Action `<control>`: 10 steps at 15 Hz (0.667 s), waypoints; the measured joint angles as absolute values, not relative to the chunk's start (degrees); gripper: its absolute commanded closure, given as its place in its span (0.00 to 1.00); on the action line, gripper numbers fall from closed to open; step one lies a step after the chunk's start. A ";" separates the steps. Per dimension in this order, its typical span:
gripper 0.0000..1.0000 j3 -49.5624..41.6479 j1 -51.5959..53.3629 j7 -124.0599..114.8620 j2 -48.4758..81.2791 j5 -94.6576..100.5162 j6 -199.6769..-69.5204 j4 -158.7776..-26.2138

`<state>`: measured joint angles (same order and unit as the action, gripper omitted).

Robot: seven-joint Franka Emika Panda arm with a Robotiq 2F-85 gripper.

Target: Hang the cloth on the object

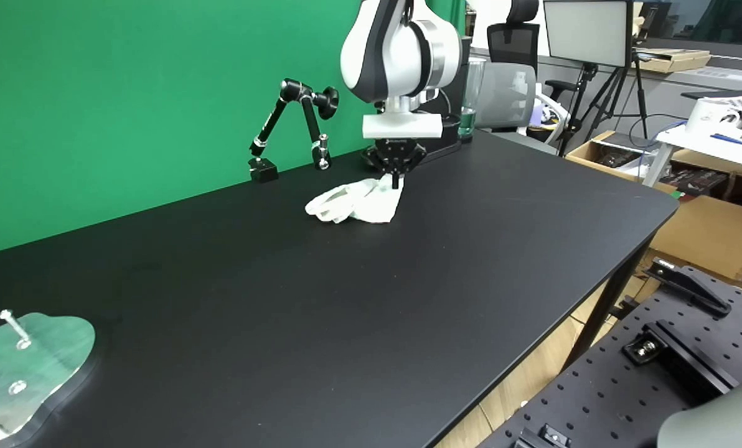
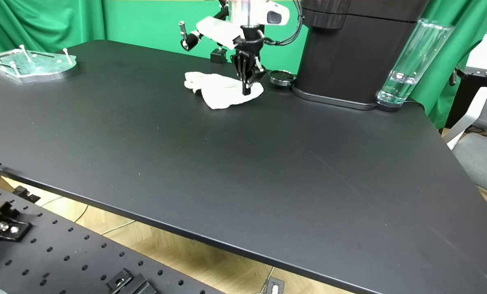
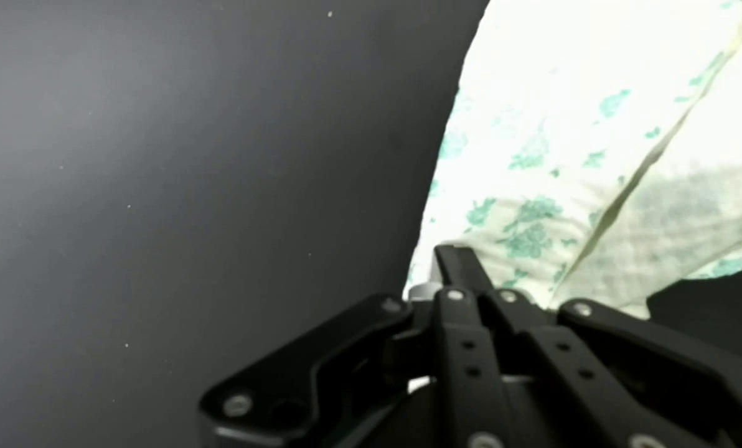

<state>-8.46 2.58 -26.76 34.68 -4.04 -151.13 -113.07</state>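
Near the black jointed stand [image 1: 295,91], points down with the gripper [image 1: 396,182]. Looks clamped on the green-flowered white cloth [image 3: 564,149], though hard to be sure

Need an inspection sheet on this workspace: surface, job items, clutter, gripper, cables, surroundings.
Surface: black table, small light specks.
Cloth: white with green print, crumpled on the table, not hung.
Stand: black, jointed, at the table's back edge.
Clutter: clear greenish plate, black machine, clear cylinder, round dish.
Gripper: shut, low at the cloth; can't tell whether fabric is pinched.
Cables: looped beside the gripper; others on the floor.
Surroundings: green backdrop, grey chair, monitor, cardboard box.
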 measured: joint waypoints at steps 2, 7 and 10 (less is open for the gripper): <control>0.54 -8.16 2.59 -26.64 34.89 -4.48 -150.88 -113.07; 0.20 -7.72 2.73 -26.48 35.10 -4.50 -150.45 -113.07; 0.50 -7.56 2.90 -26.39 35.12 -4.50 -149.60 -113.07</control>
<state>-7.56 2.90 -26.39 35.12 -4.50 -149.60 -113.07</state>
